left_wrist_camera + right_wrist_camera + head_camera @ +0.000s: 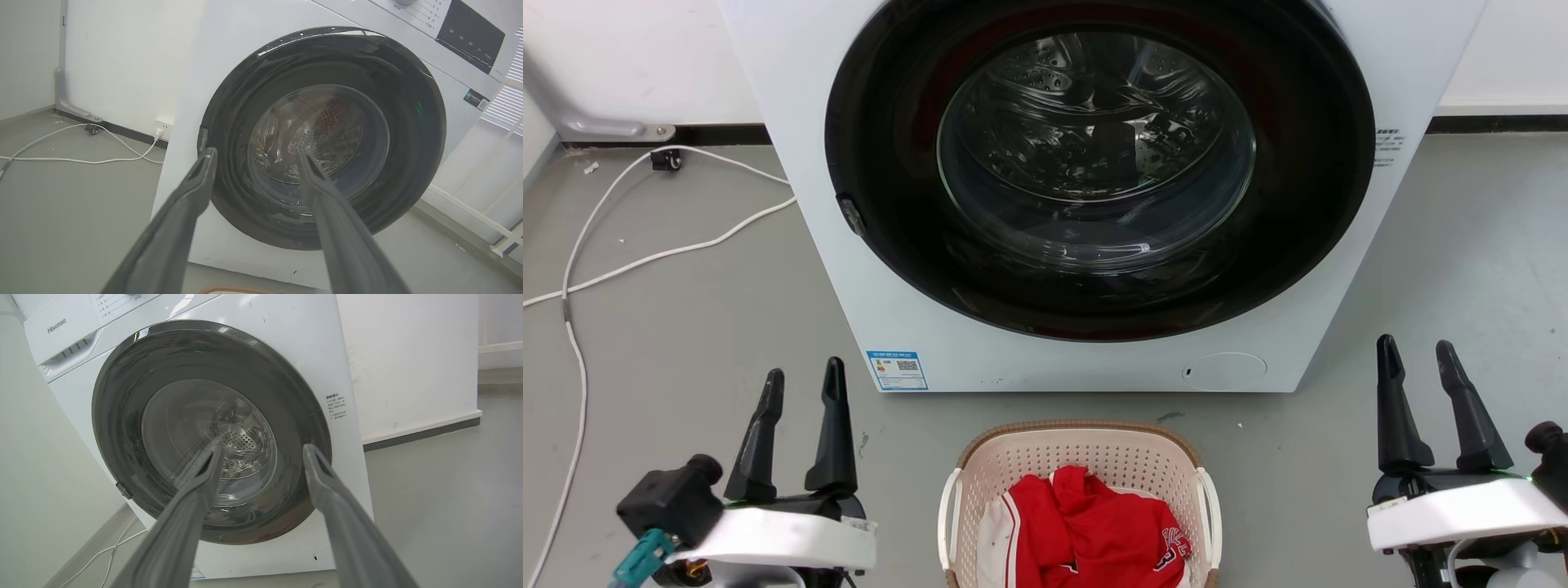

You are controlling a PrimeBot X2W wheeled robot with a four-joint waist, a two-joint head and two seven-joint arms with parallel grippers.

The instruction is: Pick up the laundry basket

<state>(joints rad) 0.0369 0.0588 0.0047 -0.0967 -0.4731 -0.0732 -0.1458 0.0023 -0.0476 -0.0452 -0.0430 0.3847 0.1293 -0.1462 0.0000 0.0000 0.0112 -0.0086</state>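
Observation:
The laundry basket [1013,457], cream with perforated walls, a brown rim and white side handles, stands on the floor at the bottom centre of the head view, holding red and white clothes [1086,531]. A sliver of its rim [229,291] shows at the bottom of the left wrist view. My left gripper [803,384] hovers open to the basket's left, nothing between its fingers. My right gripper [1417,359] is open to the basket's right, also empty. In the wrist views the left gripper [255,153] and the right gripper [261,451] both point at the washing machine door.
A white front-loading washing machine [915,327] with a shut dark round door [1094,163] stands just behind the basket. White cables [645,261] trail over the grey floor at the left. A white wall runs behind, and a white rail frame [490,220] stands beside the machine.

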